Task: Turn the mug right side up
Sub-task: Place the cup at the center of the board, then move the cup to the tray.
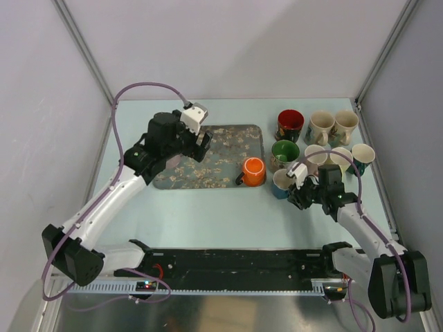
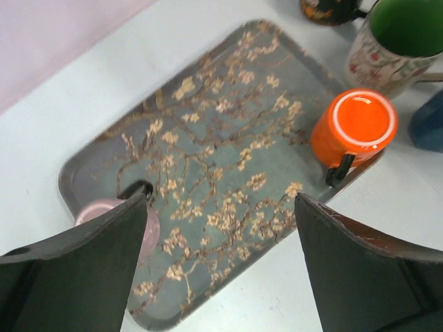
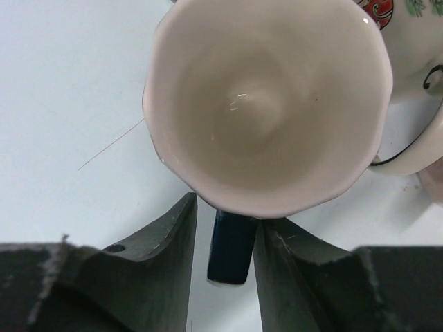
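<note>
An orange mug (image 1: 253,171) (image 2: 353,128) stands upside down, base up, on the right edge of the flowered tray (image 1: 228,138) (image 2: 208,104). My left gripper (image 1: 199,146) (image 2: 221,207) hangs open above the tray's near part, nothing between its fingers. A pink mug (image 2: 151,232) peeks out from behind its left finger. My right gripper (image 1: 295,188) (image 3: 228,214) is at a blue mug (image 1: 282,181) (image 3: 270,104) that stands mouth up, showing a cream inside. Its jaws straddle the dark blue handle (image 3: 230,256), with a gap on the left side.
Several upright mugs crowd the table right of the tray: a green-lined one (image 1: 284,152) (image 2: 401,34), a dark red one (image 1: 290,124), cream ones (image 1: 321,126) (image 1: 345,124) and a teal one (image 1: 363,155). A patterned mug (image 3: 415,104) stands just behind the blue one.
</note>
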